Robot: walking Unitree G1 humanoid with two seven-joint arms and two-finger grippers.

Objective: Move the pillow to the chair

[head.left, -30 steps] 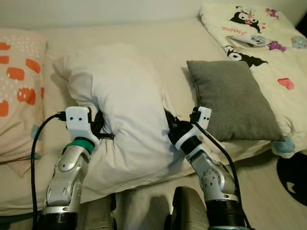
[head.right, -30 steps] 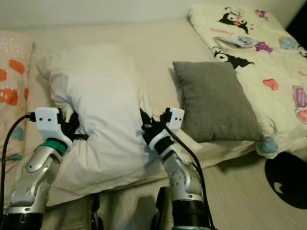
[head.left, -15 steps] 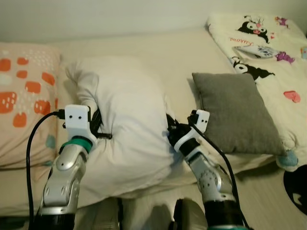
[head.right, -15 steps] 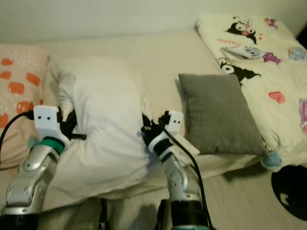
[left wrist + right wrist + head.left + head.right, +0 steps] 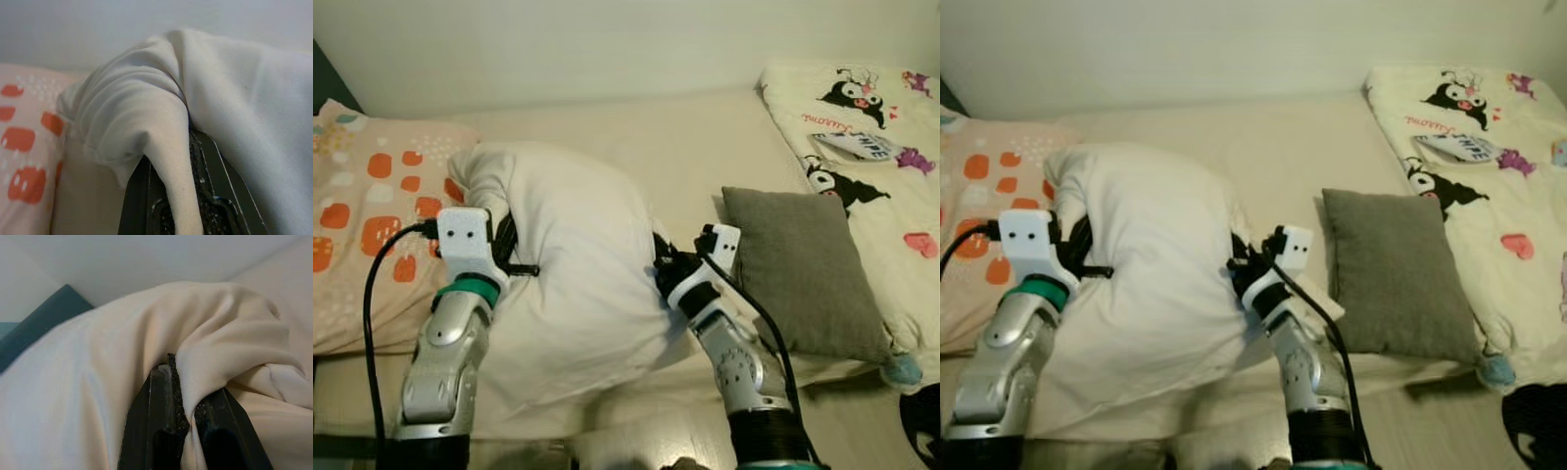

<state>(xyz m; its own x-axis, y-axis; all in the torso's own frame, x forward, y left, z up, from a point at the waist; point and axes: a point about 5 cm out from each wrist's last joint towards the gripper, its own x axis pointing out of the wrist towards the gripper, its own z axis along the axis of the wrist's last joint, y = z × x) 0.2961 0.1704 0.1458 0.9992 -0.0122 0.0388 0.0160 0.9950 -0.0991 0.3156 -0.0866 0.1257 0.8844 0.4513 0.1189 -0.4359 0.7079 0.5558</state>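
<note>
Above the bed (image 5: 724, 147), both end effectors (left (image 5: 514, 257), right (image 5: 661, 269)) pinch the white pillow (image 5: 578, 264).

Both arms are silver metal with dark joints. The left hand (image 5: 505, 257) carries a white, boxy wrist housing above a green collar, with a black cable looping down beside the forearm. The right hand (image 5: 658, 269) has a smaller white housing, black fingers and a black cable along the arm.

White pillow (image 5: 1151, 274) between both pincers
</note>
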